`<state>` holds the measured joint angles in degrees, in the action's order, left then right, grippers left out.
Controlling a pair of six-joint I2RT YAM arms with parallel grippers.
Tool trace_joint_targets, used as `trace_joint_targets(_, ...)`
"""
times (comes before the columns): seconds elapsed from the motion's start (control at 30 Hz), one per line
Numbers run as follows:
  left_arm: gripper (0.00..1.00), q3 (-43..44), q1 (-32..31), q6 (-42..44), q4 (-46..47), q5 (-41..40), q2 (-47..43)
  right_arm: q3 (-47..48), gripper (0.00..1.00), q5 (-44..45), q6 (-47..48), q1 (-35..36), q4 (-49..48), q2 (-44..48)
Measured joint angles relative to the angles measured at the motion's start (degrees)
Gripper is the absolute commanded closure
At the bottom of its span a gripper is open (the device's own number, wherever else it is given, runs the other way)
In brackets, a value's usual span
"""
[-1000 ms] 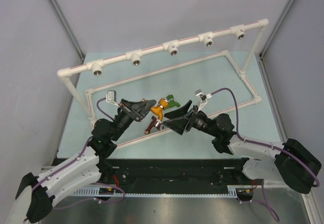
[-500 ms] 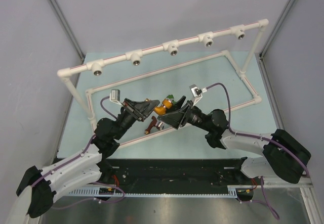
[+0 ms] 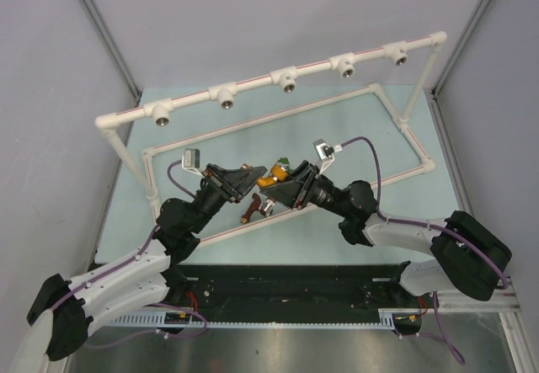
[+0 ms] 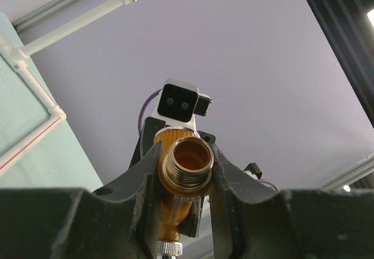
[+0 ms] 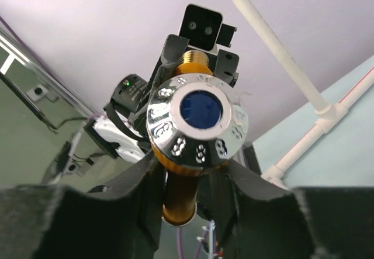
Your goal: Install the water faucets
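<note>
Above the mat, the orange-yellow water faucet (image 3: 267, 180) hangs between both grippers. In the left wrist view its brass threaded end (image 4: 186, 166) faces the camera, and my left gripper (image 4: 184, 156) is shut on it. From the other side my right gripper (image 5: 190, 174) is shut on the orange body (image 5: 180, 197), just under the chrome knob with a blue centre (image 5: 198, 121). In the top view the left gripper (image 3: 250, 178) and right gripper (image 3: 276, 186) meet tip to tip. A green faucet (image 3: 285, 163) peeks out behind the right gripper. The dark red-brown faucet (image 3: 251, 212) lies on the mat below.
The white pipe frame (image 3: 253, 88) stands across the back, its top rail carrying several silver-ringed sockets (image 3: 288, 83). Its base loop (image 3: 396, 120) lies on the pale green mat (image 3: 337, 137). Grey walls close in on both sides.
My right gripper has moved left onto the orange faucet and closed on it. The left gripper has kept its hold, barely moving.
</note>
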<state>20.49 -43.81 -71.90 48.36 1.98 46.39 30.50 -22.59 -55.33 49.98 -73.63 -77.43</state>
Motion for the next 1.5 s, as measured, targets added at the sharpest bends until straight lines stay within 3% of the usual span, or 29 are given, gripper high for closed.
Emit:
trace_joint_targets(0.07, 0.94, 0.0, 0.0, 0.3, 0.6, -0.1, 0.0, 0.0, 0.82, 0.0, -0.2, -0.3, -0.1, 0.0)
trace_joint_targets(0.17, 0.8, 0.0, -0.1, 1.5, 1.4, 0.0, -0.1, 0.0, 1.0, -0.2, -0.7, -0.6, -0.2, 0.1)
trace_joint_targets(0.3, 0.58, 0.0, -0.2, 2.9, 0.5, 0.2, -0.9, 0.1, 1.0, -0.8, 0.2, -0.8, 1.8, 1.2)
trace_joint_targets(0.43, 0.45, 0.0, -0.5, 6.4, -3.5, -0.3, -4.3, 0.1, 1.0, -1.9, 3.6, -2.5, 6.9, 5.3)
trace_joint_targets(0.6, 0.29, 2.7, -0.5, 15.3, -13.1, -3.8, -12.0, 0.1, 1.0, -0.6, 9.0, -9.5, 18.0, 14.2)
trace_joint_targets(0.8, 0.13, 15.1, -0.5, 32.0, -30.0, -9.4, -16.7, 0.2, 1.0, 1.6, 14.2, -22.2, 36.2, 25.9)
trace_joint_targets(1.0, 0.0, 32.5, -0.5, 50.2, -48.7, -17.3, -13.7, 0.4, 1.0, -1.2, 15.3, -43.0, 50.1, 31.4)
trace_joint_targets(1.1, 0.0, 41.9, -0.5, 60.6, -57.7, -23.1, -9.5, 2.4, 1.0, -2.9, 16.9, -49.4, 56.5, 32.0)
trace_joint_targets(1.27, 0.0, 50.8, -0.5, 77.2, -66.1, -30.6, -3.8, 8.0, 1.0, -3.3, 21.1, -52.5, 62.2, 31.7)
trace_joint_targets(1.5, 0.0, 51.3, -0.3, 105.5, -67.3, -40.9, 5.7, 11.3, 1.0, -3.5, 22.8, -52.6, 62.1, 28.6)
